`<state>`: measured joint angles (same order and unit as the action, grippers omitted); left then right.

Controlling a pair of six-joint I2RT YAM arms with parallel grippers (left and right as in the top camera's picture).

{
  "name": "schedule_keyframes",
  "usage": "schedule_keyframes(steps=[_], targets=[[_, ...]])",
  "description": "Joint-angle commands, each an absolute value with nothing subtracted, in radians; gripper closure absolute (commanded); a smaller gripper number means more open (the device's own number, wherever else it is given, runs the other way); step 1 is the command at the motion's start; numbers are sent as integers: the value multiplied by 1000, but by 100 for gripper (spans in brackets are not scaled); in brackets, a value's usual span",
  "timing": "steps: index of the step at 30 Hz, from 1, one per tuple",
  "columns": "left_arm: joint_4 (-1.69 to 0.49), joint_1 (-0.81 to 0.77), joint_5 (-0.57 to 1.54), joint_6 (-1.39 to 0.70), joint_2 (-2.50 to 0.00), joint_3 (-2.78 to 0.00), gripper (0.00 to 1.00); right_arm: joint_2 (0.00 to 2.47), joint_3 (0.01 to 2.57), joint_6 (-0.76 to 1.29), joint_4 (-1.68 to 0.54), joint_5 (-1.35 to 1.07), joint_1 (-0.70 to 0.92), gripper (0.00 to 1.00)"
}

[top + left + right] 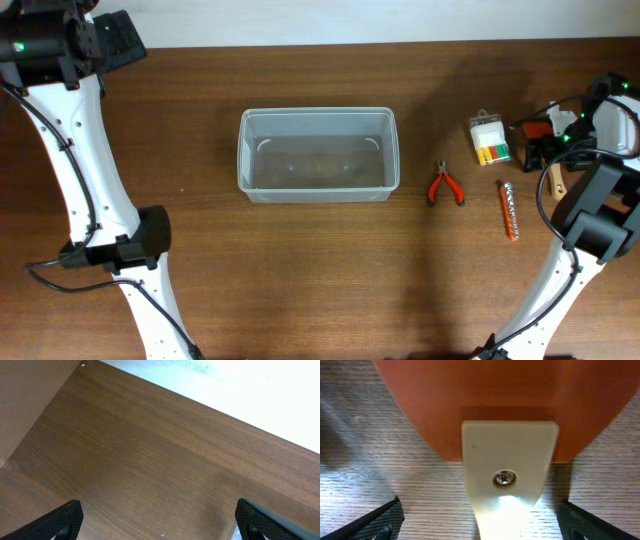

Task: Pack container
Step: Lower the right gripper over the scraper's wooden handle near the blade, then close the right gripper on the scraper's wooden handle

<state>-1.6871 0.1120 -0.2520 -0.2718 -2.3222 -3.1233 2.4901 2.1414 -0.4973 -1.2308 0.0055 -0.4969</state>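
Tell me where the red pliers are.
In the overhead view, the pliers lie right of centre, between the container and the orange rod.

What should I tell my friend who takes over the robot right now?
The left tool is open over bare table, holding nothing.
The right tool is open, straddling the orange scraper, not gripping it.
The container sits mid-table, empty.
The pliers, orange stick and small box lie to its right.
Done: nothing packed. Left: probably grab the scraper, then pack the rest.
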Motion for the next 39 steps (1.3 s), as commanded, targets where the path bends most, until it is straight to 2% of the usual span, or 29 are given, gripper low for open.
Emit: schedule_keyframes(steps=[1,17,22,29,35,39], targets=[[-1687,119,-270,-260,-2292,-3124,1,2510,2131,-493,-1225,-11,-499,2],[-1687,119,-270,-260,-2292,-3124,1,2510,2131,-490,-1221,-7,-499,1],[-1687,119,-270,-260,-2292,-3124,1,2510,2131,-490,-1215,-7,-499,26],[-1687,119,-270,-260,-2292,-3124,1,2510,2131,-490,-1215,-7,-499,27],[-1687,119,-270,-260,-2292,-3124,1,2510,2131,-489,-1219,12,-499,33],[-1687,119,-270,-260,-2292,-3124,1,2510,2131,-489,-1233,12,-499,34]])
